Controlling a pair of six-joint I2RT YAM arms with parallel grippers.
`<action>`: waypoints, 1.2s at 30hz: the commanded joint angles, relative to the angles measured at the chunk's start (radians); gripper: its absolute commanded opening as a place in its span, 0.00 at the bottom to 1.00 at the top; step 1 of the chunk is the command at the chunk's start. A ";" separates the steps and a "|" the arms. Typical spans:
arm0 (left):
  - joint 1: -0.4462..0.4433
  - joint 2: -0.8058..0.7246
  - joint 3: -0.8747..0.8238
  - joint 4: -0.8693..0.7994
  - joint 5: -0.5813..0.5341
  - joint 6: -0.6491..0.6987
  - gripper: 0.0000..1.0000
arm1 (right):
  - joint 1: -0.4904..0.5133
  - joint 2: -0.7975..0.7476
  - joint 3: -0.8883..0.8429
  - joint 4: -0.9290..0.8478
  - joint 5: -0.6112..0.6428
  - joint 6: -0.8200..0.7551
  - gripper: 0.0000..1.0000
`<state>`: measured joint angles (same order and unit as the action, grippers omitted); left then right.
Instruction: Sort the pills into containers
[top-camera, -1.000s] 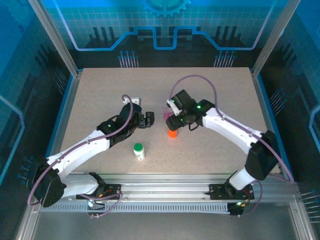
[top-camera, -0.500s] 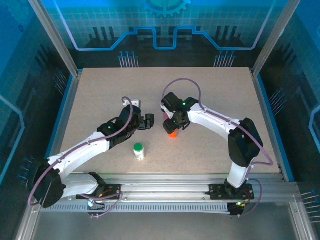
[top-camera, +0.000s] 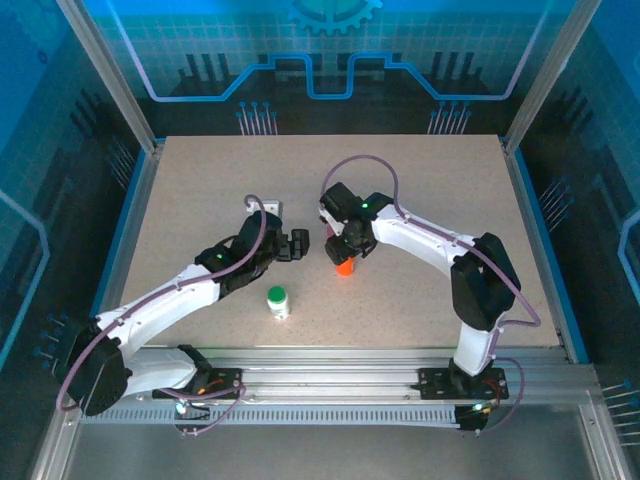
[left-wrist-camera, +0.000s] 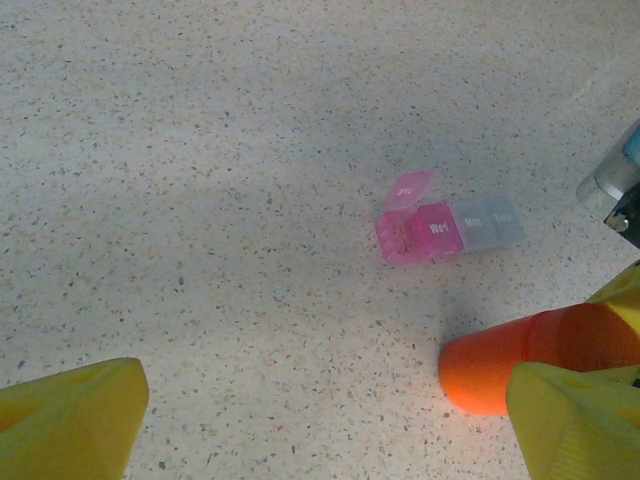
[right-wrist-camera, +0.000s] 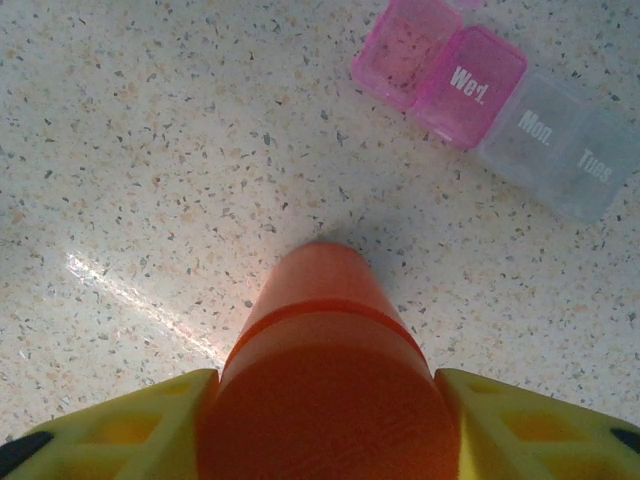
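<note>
1. The white bottle stands nearest, at 8 o'clock from the orange bottle.
2. The right gripper grasps the upright orange bottle; the left gripper, released and empty, waits at 9 o'clock.
3. The pill box lies just beyond, at 1 o'clock in the right wrist view.

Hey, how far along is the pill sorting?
Done: one pink lid on the pink-and-clear weekday pill organizer stands open. In hand: the right claw grips the all-orange cylindrical bottle, standing upright. Left: the green-capped white bottle sits untouched; the left claw is open, empty.
</note>
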<state>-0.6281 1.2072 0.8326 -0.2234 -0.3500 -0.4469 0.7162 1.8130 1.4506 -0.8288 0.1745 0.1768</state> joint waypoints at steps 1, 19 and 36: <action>0.008 -0.004 -0.017 0.032 0.016 -0.002 0.94 | -0.009 0.005 0.010 -0.010 -0.016 0.001 0.50; 0.009 -0.021 -0.182 0.609 0.707 0.573 0.97 | -0.179 -0.334 0.081 -0.134 -0.261 -0.113 0.44; 0.071 0.115 -0.110 0.685 0.837 0.768 0.95 | -0.173 -0.364 0.241 -0.181 -0.500 -0.254 0.45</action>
<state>-0.5743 1.2976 0.6888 0.3969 0.4885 0.2962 0.5365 1.4330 1.6585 -0.9798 -0.2668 -0.0689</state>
